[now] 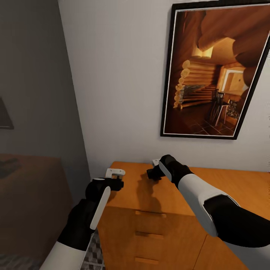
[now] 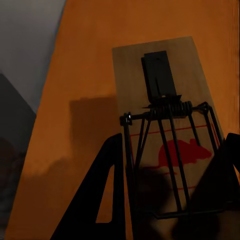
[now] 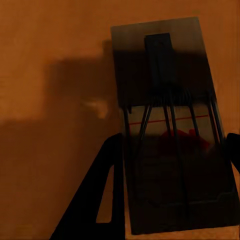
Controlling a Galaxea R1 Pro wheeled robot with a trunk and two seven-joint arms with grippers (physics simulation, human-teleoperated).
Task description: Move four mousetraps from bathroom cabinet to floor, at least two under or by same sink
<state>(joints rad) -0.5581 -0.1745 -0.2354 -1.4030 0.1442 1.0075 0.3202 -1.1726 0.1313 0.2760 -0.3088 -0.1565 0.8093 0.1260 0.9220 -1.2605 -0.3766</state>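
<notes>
My left gripper hovers over the left corner of the orange-brown cabinet, shut on a pale wooden mousetrap. In the left wrist view this mousetrap sits between the black fingers, its wire spring and red mouse print facing the camera. Over the middle of the cabinet top, my right gripper is shut on another mousetrap. The right wrist view has that mousetrap shadowed between the fingers, above the cabinet top. A strip of cube-patterned bathroom floor shows beside the cabinet. The bathroom sink is out of view.
A large framed picture of a log interior hangs on the white wall above the cabinet. The cabinet front has drawers with small handles. Left of the cabinet a grey wall stands, with a dim brown surface below it.
</notes>
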